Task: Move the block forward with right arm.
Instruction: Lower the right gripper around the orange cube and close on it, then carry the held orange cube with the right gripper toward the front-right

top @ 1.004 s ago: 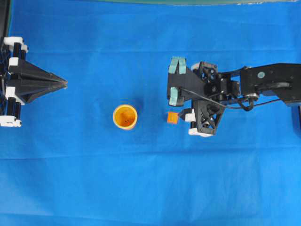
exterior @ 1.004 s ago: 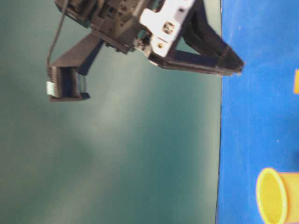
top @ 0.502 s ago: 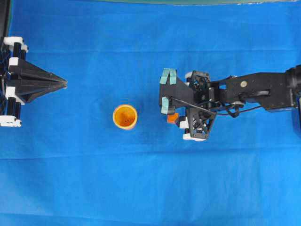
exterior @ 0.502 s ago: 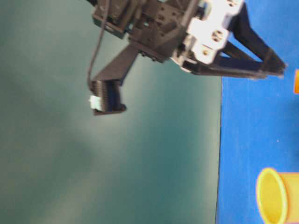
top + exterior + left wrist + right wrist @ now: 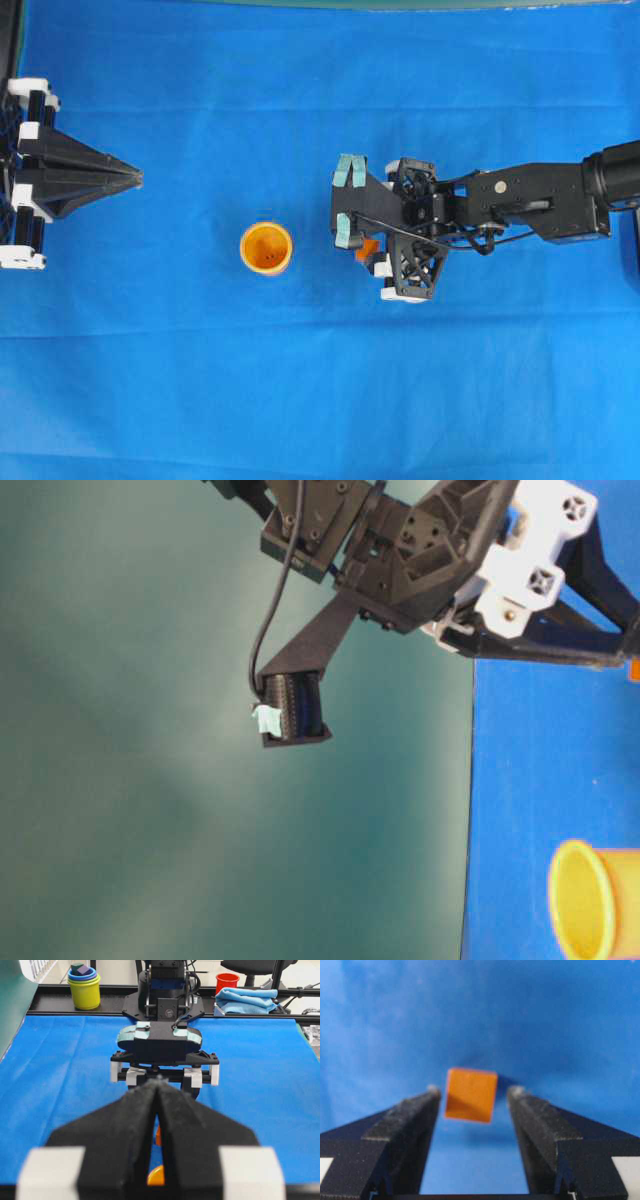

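Block point(image 5: 470, 1095), orange and small, sits on the blue tabletop point(image 5: 300, 400) right between my right fingers point(image 5: 472, 1097). Through my right wrist view I see one dark pad point(image 5: 415, 1115) on its left and the other on its right, spread wide, with a sliver of blue showing on each side, so I am not touching it. From overhead only a corner of the block point(image 5: 365, 250) peeks out beneath my right arm point(image 5: 520, 195), which reaches in from the right edge with its teal-taped tips pointing left. The orange cup point(image 5: 266, 247) stands upright to the left of the block, near but apart from it. In the table-level view the cup point(image 5: 590, 900) appears low at the right, and my right arm hangs above the cloth.

My left fingers point(image 5: 135, 178) rest at the far left edge, well apart from cup and block, pressed together to a point with nothing between them. Beyond the tabletop, a stack of coloured cups point(image 5: 84, 986), a red cup point(image 5: 227, 981) and a folded blue cloth point(image 5: 247, 1000) are visible.
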Robot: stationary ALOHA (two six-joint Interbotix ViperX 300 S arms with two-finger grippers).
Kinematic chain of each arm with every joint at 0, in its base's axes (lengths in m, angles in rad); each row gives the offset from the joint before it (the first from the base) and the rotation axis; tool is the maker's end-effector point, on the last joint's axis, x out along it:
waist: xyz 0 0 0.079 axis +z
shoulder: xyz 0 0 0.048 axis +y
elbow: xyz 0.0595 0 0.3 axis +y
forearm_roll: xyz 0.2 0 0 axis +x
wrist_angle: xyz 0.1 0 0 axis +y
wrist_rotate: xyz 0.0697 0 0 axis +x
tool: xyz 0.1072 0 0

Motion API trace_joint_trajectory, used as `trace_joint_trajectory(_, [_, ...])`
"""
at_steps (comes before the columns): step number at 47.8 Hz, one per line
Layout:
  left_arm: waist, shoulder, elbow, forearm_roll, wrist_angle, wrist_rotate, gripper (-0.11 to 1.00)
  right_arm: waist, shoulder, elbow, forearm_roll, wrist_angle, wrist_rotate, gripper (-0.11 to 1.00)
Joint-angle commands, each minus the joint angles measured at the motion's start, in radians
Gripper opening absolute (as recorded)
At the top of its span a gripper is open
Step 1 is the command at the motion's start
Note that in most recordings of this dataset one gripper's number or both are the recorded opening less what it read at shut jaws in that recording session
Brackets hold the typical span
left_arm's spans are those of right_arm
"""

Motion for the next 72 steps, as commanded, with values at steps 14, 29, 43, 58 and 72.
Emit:
trace_joint_trajectory(14, [0.002, 0.008, -0.031, 0.002, 0.000, 0.002, 0.01, 0.005, 0.017, -0.023, 0.003, -0.041, 0.003, 0.61])
trace_joint_trajectory(29, [0.002, 0.008, -0.029, 0.003, 0.008, 0.002, 0.01, 0.012, 0.038, -0.023, 0.003, -0.060, 0.009, 0.58])
trace_joint_trajectory(43, [0.003, 0.006, -0.031, 0.003, 0.020, 0.002, 0.01, 0.018, -0.021, -0.044, 0.003, -0.009, 0.012, 0.40])
trace_joint_trajectory(58, [0.002, 0.008, -0.031, 0.002, 0.025, 0.003, 0.01, 0.018, -0.221, -0.101, 0.003, 0.270, 0.003, 0.40])
trace_joint_trajectory(72, [0.002, 0.009, -0.031, 0.003, 0.025, 0.003, 0.01, 0.028, -0.365, -0.137, 0.003, 0.445, 0.005, 0.40])
